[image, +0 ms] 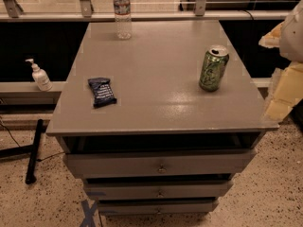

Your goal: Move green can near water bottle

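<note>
The green can (214, 68) with yellowish markings and a silver top stands on the right side of the grey cabinet top (161, 56). The water bottle (122, 11), clear with a white cap and a label band, stands upright at the far edge of the cabinet top, left of centre. My gripper (281, 96) shows as a pale cream shape at the right edge of the camera view, beyond the cabinet's right edge, to the right of the can and apart from it. It holds nothing that I can see.
A dark blue snack packet (102, 91) lies on the left part of the top. A white pump dispenser (40, 75) stands on a ledge to the left. Drawers (161, 167) sit below, slightly pulled out. A rail (156, 16) runs behind the cabinet.
</note>
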